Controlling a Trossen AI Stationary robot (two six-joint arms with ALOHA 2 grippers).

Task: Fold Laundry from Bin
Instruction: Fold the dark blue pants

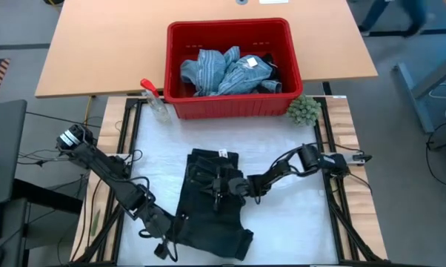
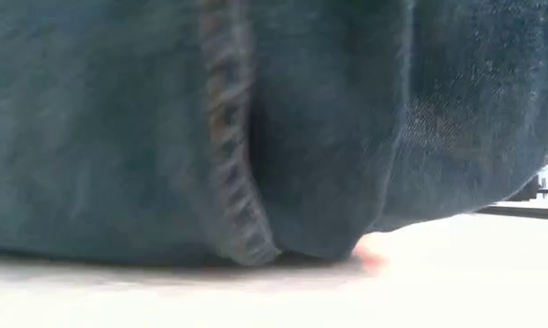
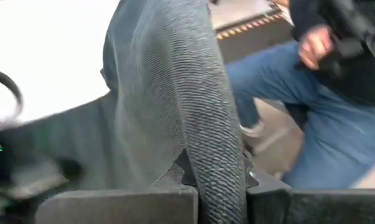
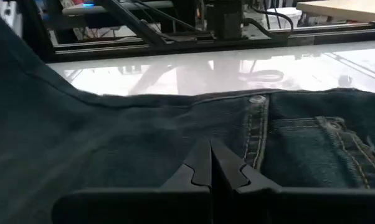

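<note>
Dark denim piece (image 1: 208,200): left fingers (image 3: 220,186) pinch its edge, right fingers (image 4: 200,165) pressed together atop it.

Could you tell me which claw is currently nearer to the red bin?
Right. The right claw sits on the dark jeans mid-table, below the bin. The left claw grips the jeans' edge lower, at the table's near side.

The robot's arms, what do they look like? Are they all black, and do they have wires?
Yes, both arms are dark, nearly black, built from jointed sections. The left arm has a pale round cap at its base, with thin black cables trailing beside it. The right pincer has two flat dark fingers with pointed, angled tips; the left pincer looks the same.
</note>
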